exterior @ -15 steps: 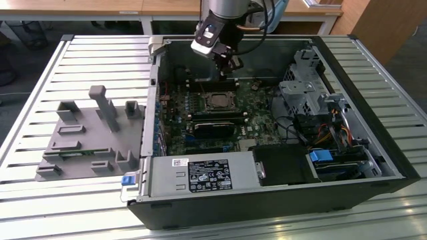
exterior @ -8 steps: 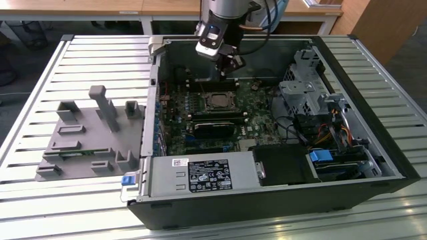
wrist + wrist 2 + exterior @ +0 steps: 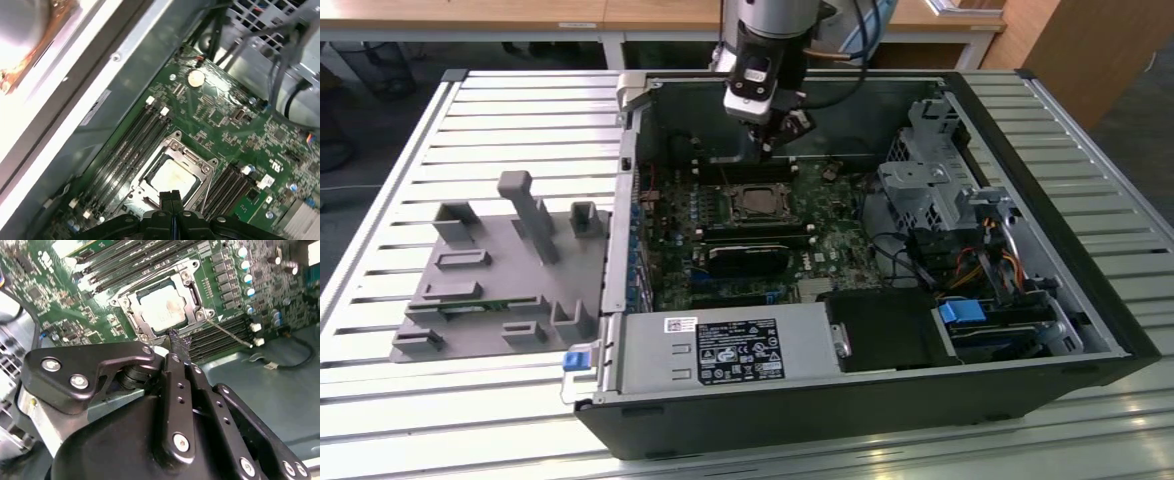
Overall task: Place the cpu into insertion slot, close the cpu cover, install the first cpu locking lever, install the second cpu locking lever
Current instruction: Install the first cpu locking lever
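First wrist view: the one gripper (image 3: 172, 201) has its two fingers pressed together with nothing between them, and its tips are just beside the one insertion slot (image 3: 150, 200). The single cpu (image 3: 172, 176) lies flat in that slot, with the one cpu cover (image 3: 194, 159) down around it, its silver top showing through the window. In the second wrist view, one thin lever rod (image 3: 230, 333) runs out from a socket corner over the memory slots (image 3: 220, 337). Two banks of these slots flank the socket. In the exterior view, the gripper (image 3: 769, 148) hangs at twelve o'clock from the cpu (image 3: 754, 203). One grey fixture tray (image 3: 494, 270) lies at nine o'clock and one power supply (image 3: 720, 350) at six.
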Robot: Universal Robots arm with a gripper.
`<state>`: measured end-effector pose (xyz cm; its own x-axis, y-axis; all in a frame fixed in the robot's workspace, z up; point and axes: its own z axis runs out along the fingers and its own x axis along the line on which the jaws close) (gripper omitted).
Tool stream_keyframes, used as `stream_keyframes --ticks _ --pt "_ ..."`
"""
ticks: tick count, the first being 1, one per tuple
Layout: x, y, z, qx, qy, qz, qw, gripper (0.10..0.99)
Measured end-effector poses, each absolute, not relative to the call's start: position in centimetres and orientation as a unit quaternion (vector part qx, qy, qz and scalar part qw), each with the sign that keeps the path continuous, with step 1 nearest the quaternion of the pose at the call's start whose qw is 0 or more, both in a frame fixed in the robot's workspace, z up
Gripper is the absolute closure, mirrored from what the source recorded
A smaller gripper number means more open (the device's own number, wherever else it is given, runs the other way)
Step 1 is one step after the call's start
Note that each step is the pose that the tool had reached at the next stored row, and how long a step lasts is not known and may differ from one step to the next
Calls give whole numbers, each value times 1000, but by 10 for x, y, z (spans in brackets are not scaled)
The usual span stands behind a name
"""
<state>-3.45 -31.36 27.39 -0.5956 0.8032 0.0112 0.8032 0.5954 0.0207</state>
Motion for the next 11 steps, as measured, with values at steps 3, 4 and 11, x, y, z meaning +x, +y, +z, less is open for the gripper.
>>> stream_keyframes --ticks 3,4,11 --pt "-35 -314 274 -425 -905 -12 1 980" --pt "-35 -314 274 -417 -909 -12 1 980" --pt "-35 -314 273 -358 -933 -12 2 980"
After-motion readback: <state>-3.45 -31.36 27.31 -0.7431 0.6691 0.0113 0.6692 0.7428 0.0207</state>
